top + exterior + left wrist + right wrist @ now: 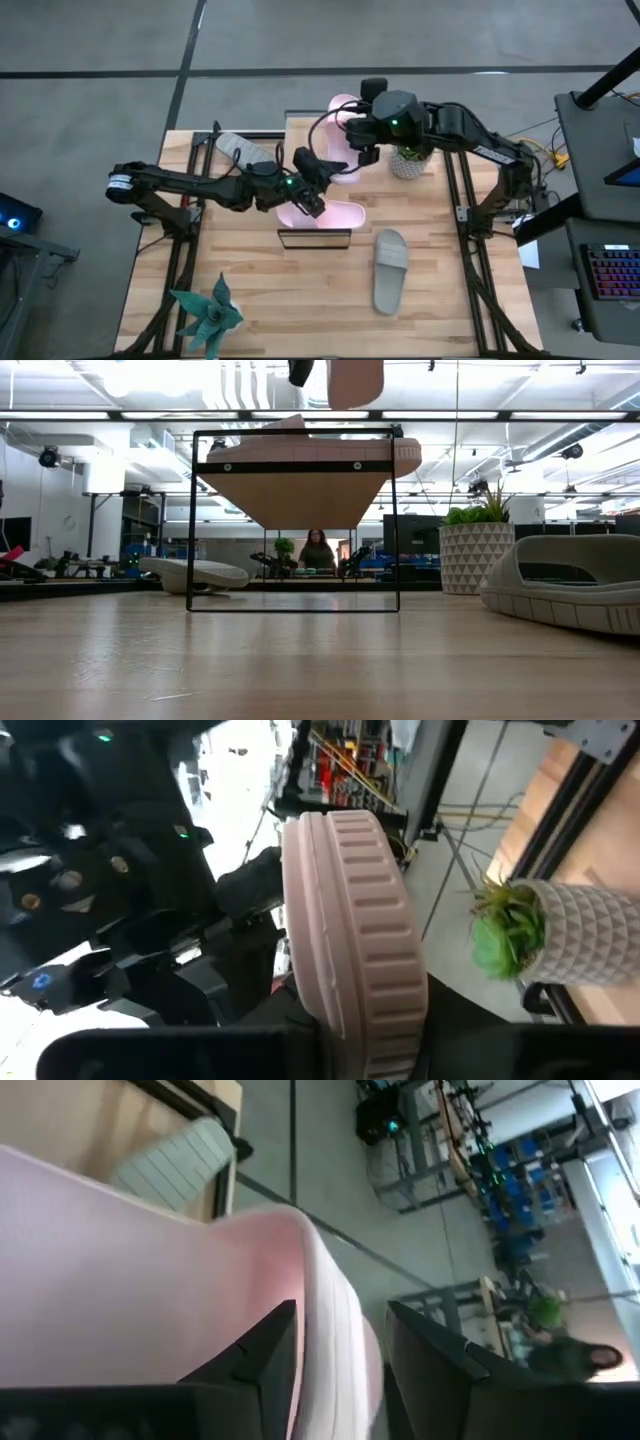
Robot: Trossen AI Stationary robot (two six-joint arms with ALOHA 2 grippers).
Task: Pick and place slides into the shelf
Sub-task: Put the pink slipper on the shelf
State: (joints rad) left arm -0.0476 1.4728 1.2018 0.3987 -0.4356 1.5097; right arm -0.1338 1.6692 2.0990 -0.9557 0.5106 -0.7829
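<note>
The shelf (pixel 315 238) stands mid-table, its black frame and plank (pixel 300 495) seen from below in the low view. One pale pink slide (pixel 335 213) lies on the shelf's near end (pixel 330 450). My right gripper (pixel 365 150) is closing on the second pink slide (pixel 343 135), held high over the shelf's far part (pixel 355 380). A grey slide (pixel 390 270) lies sole-down on the table right of the shelf. Another grey slide (pixel 240 150) lies to the shelf's far left. My left gripper holds the raised pink slide by its near end (pixel 360 1020), coming level from the table's left, across its length. The wrist is rolled, so one finger stands above and one below; the contact lies at the picture's bottom edge. The slide is held in the air above the shelf. My right gripper is closing on the same pink slide's side rim (pixel 320 1320), one finger (pixel 255 1355) on the inner face and one (pixel 430 1370) on the outer. It comes from the table's right. The slide is lifted clear, above the shelf.
A potted green plant in a white patterned pot (pixel 410 160) stands just right of the shelf, under the right arm. A teal succulent (pixel 205 315) sits at the near left corner. Bare tabletop (pixel 300 300) lies near the shelf's front.
</note>
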